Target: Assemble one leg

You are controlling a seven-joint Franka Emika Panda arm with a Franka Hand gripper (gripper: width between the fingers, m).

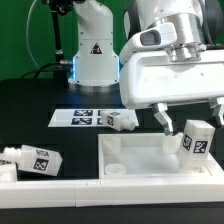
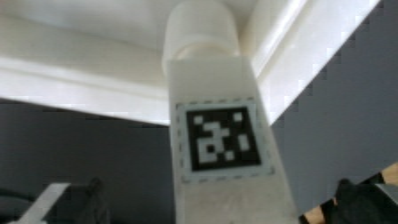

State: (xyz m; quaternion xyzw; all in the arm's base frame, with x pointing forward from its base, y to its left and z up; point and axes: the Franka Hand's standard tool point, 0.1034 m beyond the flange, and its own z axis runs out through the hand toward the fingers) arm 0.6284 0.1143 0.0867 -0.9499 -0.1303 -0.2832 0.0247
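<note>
Currently the gripper (image 1: 190, 120) is wide open and holds nothing. Its jaws straddle the leg (image 1: 196, 140), with a gap on each side in the wrist view.

Position: the leg stands at the near corner of the tabletop (image 1: 135, 160), on the exterior view's right. It leans slightly. I cannot tell whether its base is seated in a hole or only resting there.

Risks:
- If the base is not engaged, the leaning post could tip over once nothing steadies it.
- If the jaws close off-centre, one finger would meet the post first and push it sideways.
- A lift off the post's axis could catch it on a fingertip (image 2: 54, 205).

View differences: the wrist view gives the leg's tag and the side clearances, but nothing of the base. The exterior view gives the lean and the tabletop. It also shows two spare legs, one (image 1: 32, 158) well apart and one (image 1: 120, 120) by the marker board (image 1: 82, 117).
</note>
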